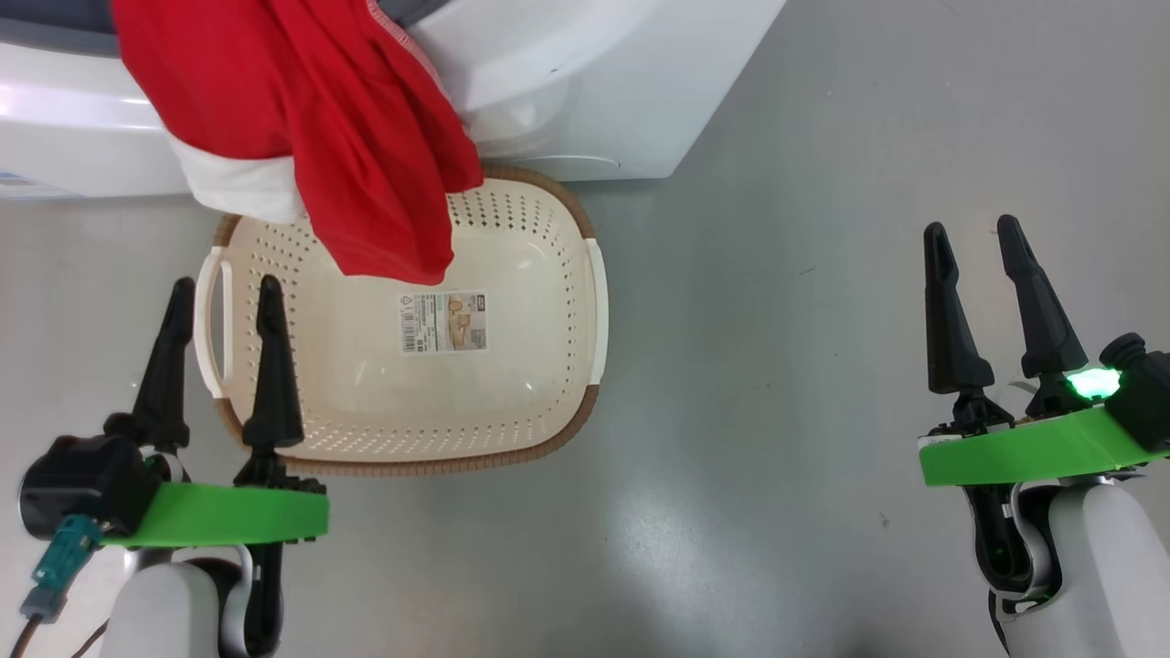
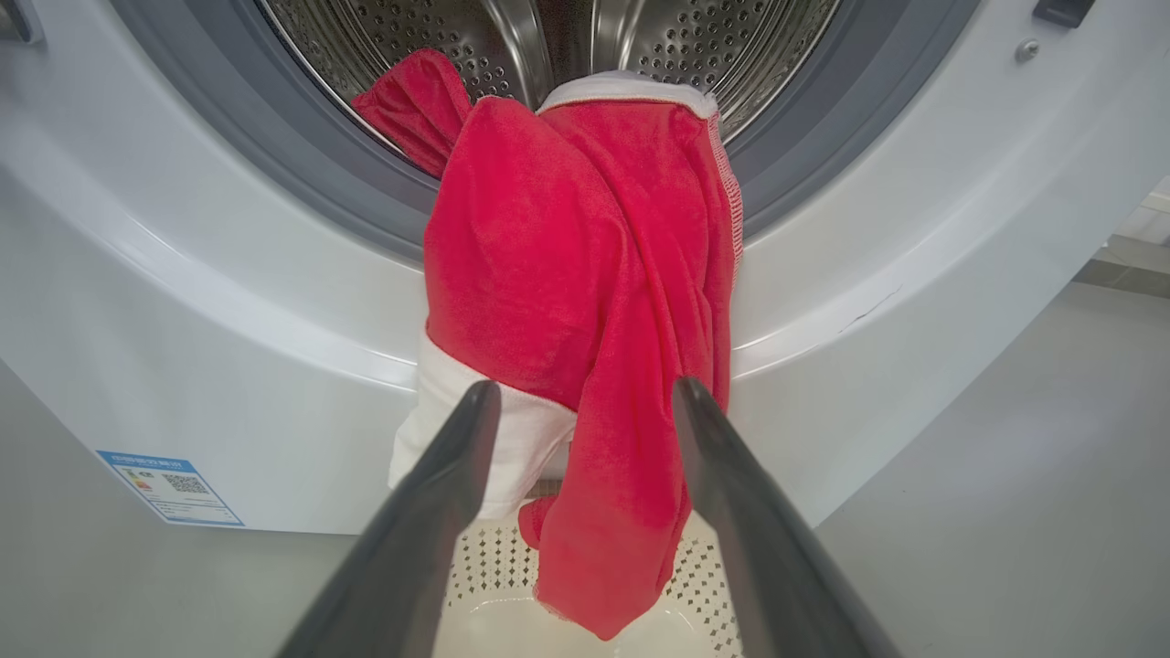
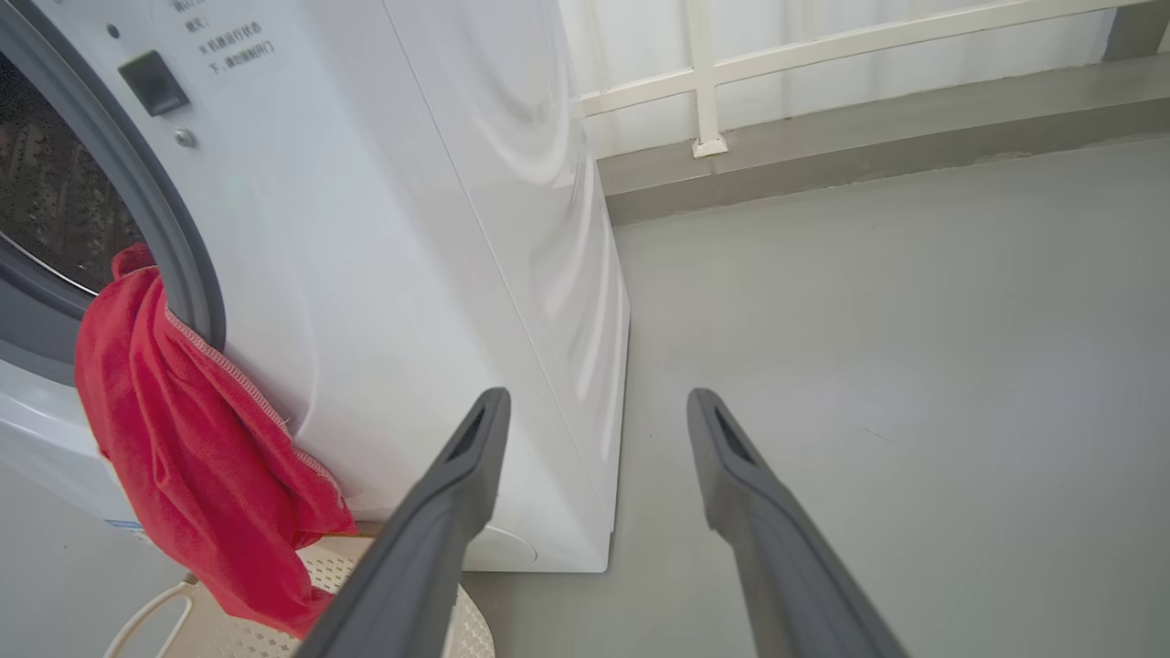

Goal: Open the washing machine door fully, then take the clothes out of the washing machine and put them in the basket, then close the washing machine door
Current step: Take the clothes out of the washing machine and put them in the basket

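Red clothes (image 1: 302,119) with a white panel hang out of the washing machine (image 1: 585,82) mouth, draping down over the cream basket (image 1: 558,366) on the floor below. In the left wrist view the clothes (image 2: 585,274) spill from the steel drum (image 2: 658,37) over the grey gasket toward the basket (image 2: 494,585). My left gripper (image 1: 224,292) is open at the basket's left rim, holding nothing. Out over bare floor to the right, my right gripper (image 1: 973,233) is open and empty. The washing machine door is out of view.
Grey floor (image 1: 777,320) spreads between the basket and my right gripper. A blue label sticker (image 2: 169,487) marks the machine's lower front. Behind the machine's side runs a low wall ledge with a white railing (image 3: 704,82).
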`<state>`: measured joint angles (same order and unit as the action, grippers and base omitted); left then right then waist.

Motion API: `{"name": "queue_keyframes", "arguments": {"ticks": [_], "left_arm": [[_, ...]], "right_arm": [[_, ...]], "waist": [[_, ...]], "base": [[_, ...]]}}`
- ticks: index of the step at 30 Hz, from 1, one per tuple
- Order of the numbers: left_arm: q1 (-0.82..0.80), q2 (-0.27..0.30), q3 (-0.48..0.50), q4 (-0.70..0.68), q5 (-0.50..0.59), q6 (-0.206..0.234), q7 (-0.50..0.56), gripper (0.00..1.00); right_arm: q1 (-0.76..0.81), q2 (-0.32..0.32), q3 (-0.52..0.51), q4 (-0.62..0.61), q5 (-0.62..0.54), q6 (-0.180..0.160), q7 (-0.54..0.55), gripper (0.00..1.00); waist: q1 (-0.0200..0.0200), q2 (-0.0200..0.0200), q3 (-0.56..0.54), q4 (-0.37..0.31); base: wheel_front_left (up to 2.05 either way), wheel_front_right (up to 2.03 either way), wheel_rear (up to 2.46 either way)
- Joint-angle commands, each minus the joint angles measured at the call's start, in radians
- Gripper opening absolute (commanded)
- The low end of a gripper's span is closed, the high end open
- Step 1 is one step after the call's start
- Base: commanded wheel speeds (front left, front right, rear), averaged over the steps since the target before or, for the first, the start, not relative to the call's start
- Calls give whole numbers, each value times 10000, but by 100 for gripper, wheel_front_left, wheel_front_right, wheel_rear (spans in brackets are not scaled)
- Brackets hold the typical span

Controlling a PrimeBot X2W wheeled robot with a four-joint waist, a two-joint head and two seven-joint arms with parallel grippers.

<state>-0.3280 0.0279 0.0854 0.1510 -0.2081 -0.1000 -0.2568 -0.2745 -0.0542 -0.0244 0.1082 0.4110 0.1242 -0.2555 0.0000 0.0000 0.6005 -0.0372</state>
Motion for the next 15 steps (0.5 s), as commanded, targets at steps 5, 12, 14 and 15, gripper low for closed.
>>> {"name": "queue_keyframes", "arguments": {"ticks": [5,12,14,15], "left_arm": [[342,224,129,-399,-152,180,-49,100],[-27,224,66,-298,-247,167,-49,100],[-243,224,24,-233,-155,132,-49,100],[-374,224,18,-190,-112,119,-49,100]], "right_arm": [[206,-29,133,-217,-55,65,-63,100],[168,-28,101,-210,-58,65,-63,100],[180,-27,93,-206,-65,65,-63,100],[189,-26,100,-203,-70,65,-63,100]], "waist": [[0,0,69,40],[0,0,90,92],[0,0,68,122],[0,0,57,130]], "base": [[0,0,0],[0,0,0],[0,0,0],[0,0,0]]}}
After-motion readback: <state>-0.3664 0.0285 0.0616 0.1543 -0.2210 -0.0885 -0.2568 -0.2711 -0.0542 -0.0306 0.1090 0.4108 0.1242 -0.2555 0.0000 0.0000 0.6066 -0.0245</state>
